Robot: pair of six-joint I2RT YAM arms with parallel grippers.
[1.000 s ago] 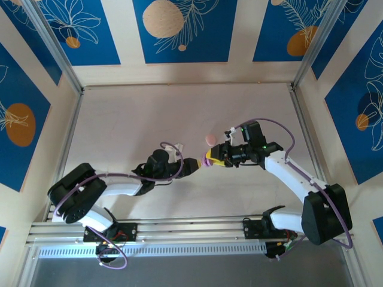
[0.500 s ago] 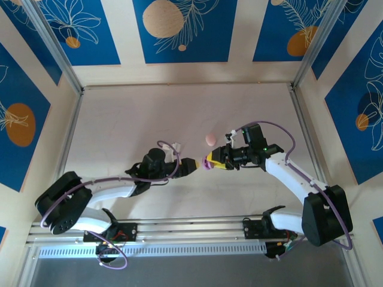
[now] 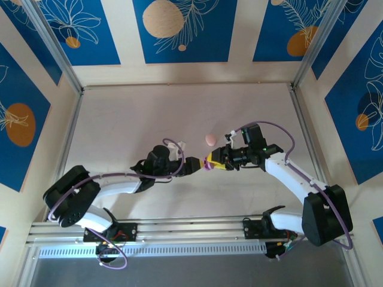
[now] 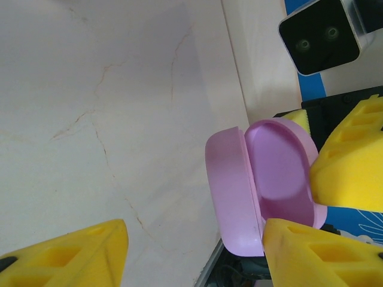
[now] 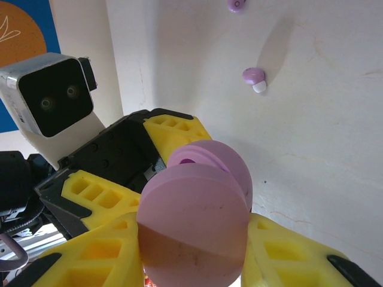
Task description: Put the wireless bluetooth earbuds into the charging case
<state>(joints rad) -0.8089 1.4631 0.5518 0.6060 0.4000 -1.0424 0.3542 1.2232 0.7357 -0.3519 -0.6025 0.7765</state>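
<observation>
Earbuds (image 5: 254,76) outside the purple charging case (image 4: 263,191), lid open

Lying loose on the surface (image 5: 335,131), two purple ones, both beyond the case and well apart from it. Clamped on the case from two sides with the right fingers (image 5: 287,251), lifted off the surface, lid swung open. Spread apart with the left fingers (image 4: 72,257), just beside the case, holding nothing. Near the case also a pale pink oval item (image 3: 209,139); cannot tell what exactly.

Possible trouble from here: brushing the case with a left finger, because so close, and turning it in the clamp or knocking the lid shut. Also rolling a bud away at the pinch, because tiny and round against wide foam fingers. Also losing a bud on the way back to the case, or missing its small socket and dropping it beside. Better to go slowly near the case.
</observation>
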